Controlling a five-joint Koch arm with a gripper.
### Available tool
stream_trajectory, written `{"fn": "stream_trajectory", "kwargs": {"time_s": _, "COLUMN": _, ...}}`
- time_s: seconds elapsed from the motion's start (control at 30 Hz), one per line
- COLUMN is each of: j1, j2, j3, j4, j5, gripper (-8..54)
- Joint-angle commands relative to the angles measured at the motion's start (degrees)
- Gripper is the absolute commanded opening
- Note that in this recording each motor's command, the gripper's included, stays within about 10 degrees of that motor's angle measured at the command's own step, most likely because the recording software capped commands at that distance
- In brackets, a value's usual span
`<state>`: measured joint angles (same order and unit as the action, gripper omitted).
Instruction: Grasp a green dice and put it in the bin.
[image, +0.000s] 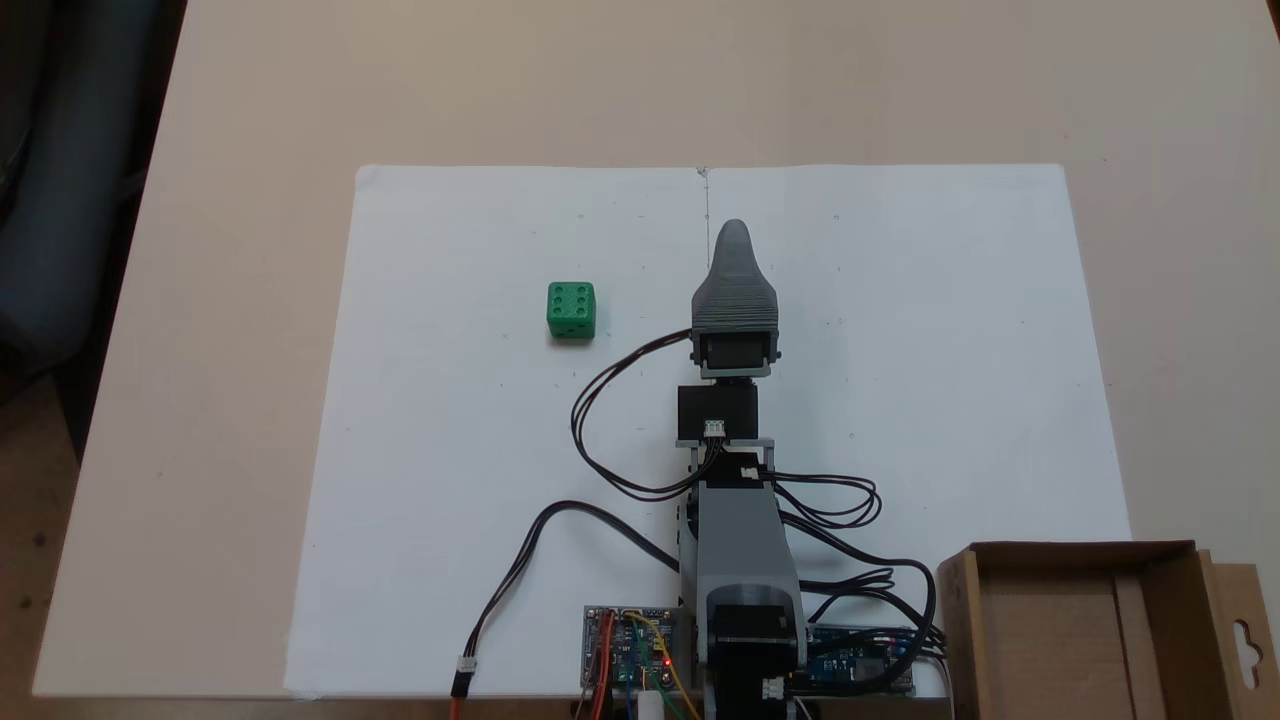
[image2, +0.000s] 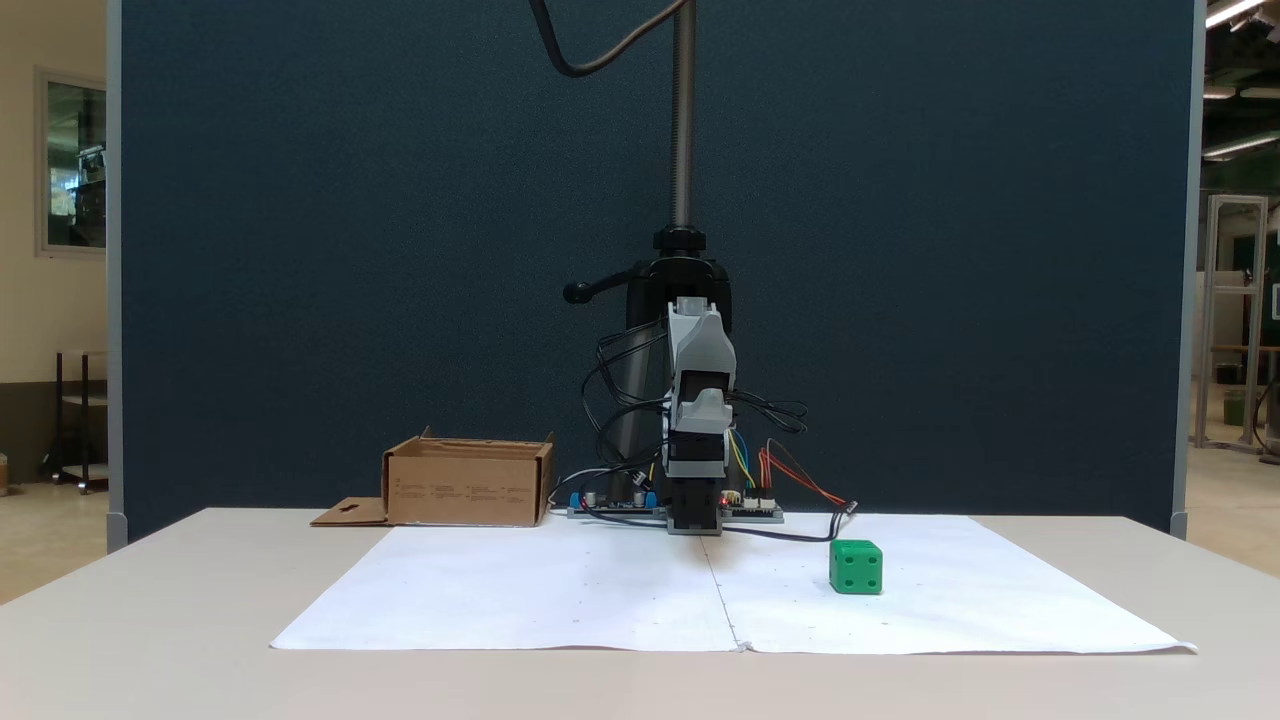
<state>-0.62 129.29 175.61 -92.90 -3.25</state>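
The green dice (image: 571, 310) rests on the white paper, its six-pip face up, left of the arm in one fixed view and right of it (image2: 856, 567) in the other. My grey gripper (image: 734, 232) points toward the paper's far edge, well apart from the dice, with one tip showing, so I cannot tell how the jaws stand. Seen head-on, the gripper (image2: 699, 402) sits folded in front of the arm. The bin (image: 1060, 640), a brown cardboard box with low walls, stands beside the arm's base with nothing in it; the other fixed view shows its side wall (image2: 465, 490).
A white paper sheet (image: 900, 300) covers the middle of the beige table. Black cables (image: 600, 400) loop left of the arm. Circuit boards (image: 630, 640) lie at the base. A metal stand pole (image2: 683, 120) rises behind the arm before a dark blue partition.
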Motion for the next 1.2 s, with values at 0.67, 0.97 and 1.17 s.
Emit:
{"fn": "stream_trajectory", "kwargs": {"time_s": 0.67, "j1": -0.62, "j2": 6.33, "j3": 3.78, "j4": -2.29, "j5": -2.20, "gripper": 43.7}}
{"fn": "stream_trajectory", "kwargs": {"time_s": 0.97, "j1": -0.62, "j2": 6.33, "j3": 3.78, "j4": -2.29, "j5": -2.20, "gripper": 43.4}}
{"fn": "stream_trajectory", "kwargs": {"time_s": 1.17, "j1": -0.62, "j2": 6.33, "j3": 3.78, "j4": -2.29, "j5": -2.20, "gripper": 43.3}}
